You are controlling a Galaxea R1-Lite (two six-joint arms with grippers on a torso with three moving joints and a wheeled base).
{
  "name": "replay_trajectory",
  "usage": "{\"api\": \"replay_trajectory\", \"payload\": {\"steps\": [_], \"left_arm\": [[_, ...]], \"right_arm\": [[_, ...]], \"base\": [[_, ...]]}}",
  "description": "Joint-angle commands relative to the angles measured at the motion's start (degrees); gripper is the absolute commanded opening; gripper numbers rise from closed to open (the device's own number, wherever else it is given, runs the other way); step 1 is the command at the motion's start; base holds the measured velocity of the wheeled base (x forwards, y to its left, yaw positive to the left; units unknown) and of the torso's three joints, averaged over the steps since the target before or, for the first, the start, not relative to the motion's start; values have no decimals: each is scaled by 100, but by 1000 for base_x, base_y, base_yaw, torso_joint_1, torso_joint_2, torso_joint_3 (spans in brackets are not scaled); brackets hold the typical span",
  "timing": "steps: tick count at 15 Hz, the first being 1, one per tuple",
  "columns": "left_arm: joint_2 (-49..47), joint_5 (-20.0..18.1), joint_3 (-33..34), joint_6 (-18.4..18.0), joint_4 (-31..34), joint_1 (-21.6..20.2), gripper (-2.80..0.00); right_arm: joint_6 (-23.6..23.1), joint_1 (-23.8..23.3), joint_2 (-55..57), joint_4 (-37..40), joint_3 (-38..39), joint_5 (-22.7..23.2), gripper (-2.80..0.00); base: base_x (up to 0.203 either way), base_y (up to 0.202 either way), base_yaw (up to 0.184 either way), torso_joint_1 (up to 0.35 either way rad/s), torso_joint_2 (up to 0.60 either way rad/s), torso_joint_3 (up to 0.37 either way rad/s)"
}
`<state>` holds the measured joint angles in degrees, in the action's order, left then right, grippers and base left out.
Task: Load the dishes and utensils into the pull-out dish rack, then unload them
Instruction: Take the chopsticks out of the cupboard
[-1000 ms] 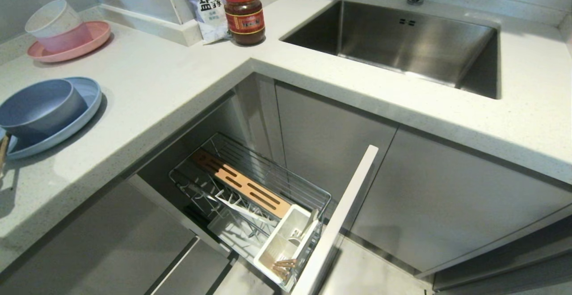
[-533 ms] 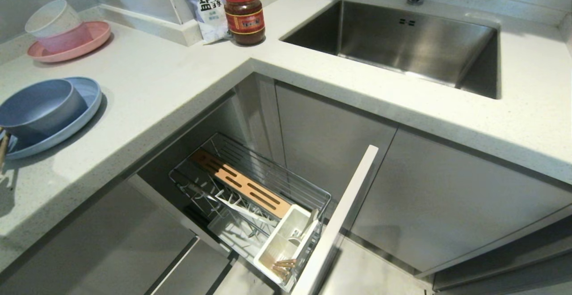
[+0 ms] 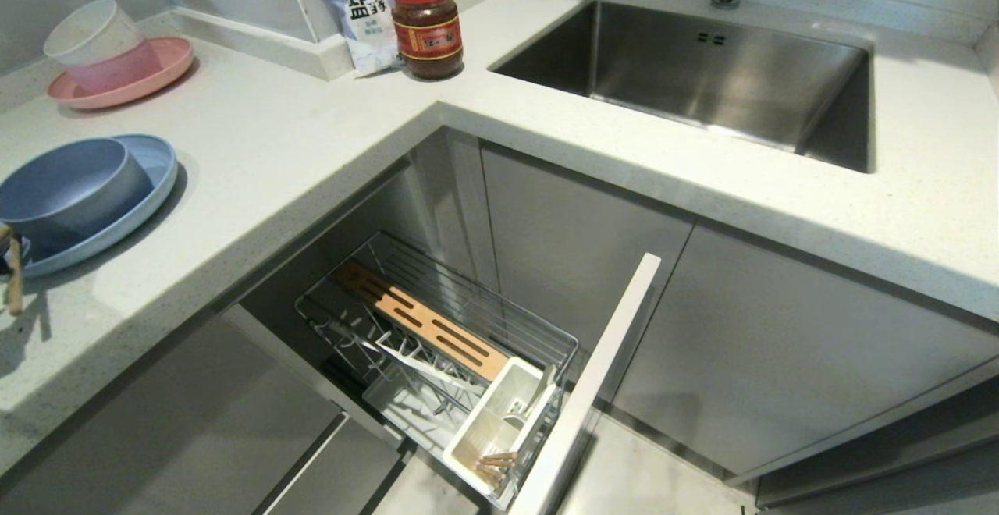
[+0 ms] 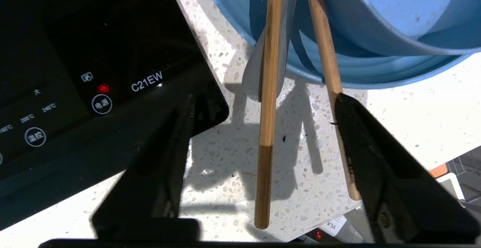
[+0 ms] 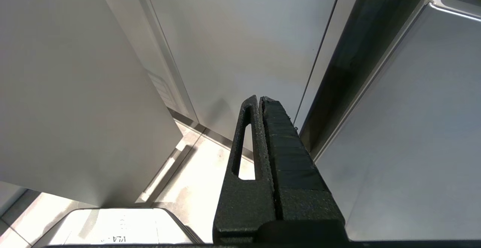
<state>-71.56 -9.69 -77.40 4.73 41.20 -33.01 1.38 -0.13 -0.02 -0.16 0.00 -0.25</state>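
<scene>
Left end effector (image 4: 263,127): fingers spread wide, gripping nothing, astride the chopsticks (image 4: 267,90).
Chopsticks: tips propped on the blue plate (image 3: 148,179), ends in the air above the counter (image 3: 257,156).
Dish rack (image 3: 437,328): pulled out, holding no dishes.
Right end effector (image 5: 259,101): fingers pressed together, parked low by the cabinet.

cooktop panel (image 4: 94,90): "C21EW", "电源" | salt bag (image 3: 360,8): "盐" | jar label (image 3: 427,35): unreadable

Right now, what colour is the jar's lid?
Red; the jar lid shows best in the head view.
</scene>
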Motion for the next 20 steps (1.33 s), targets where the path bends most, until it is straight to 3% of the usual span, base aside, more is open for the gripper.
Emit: {"api": "replay_trajectory", "payload": {"steps": [1,6,9,10,12,16,17,20], "left_arm": [[37,11,-74,10,26,-3,0],[116,197,-309,28,28,-3,0],[199,558,-720,61,25,-3,0],[226,683,-813,84,15,-2,-280],[254,911,-1299,272,-107,31,-280],[212,988,-2270,633,-349,169,-280],[187,987,-2555,864,-405,294,-280],[87,999,-3093,2011,-712,1016,-280]], "right_arm": [[3,5,-24,-2,9,-2,-280],[3,-3,-24,-2,9,-2,-280],[3,3,-24,-2,9,-2,-280],[3,3,-24,-2,9,-2,-280],[3,-3,-24,-2,9,-2,-280],[3,-1,-24,-2,9,-2,-280],[3,4,-24,-2,9,-2,-280],[3,-2,-24,-2,9,-2,-280]], "base": [[0,0,0,0,0,0],[0,0,0,0,0,0],[0,0,0,0,0,0],[0,0,0,0,0,0],[0,0,0,0,0,0],[0,0,0,0,0,0],[0,0,0,0,0,0],[0,0,0,0,0,0]]}}
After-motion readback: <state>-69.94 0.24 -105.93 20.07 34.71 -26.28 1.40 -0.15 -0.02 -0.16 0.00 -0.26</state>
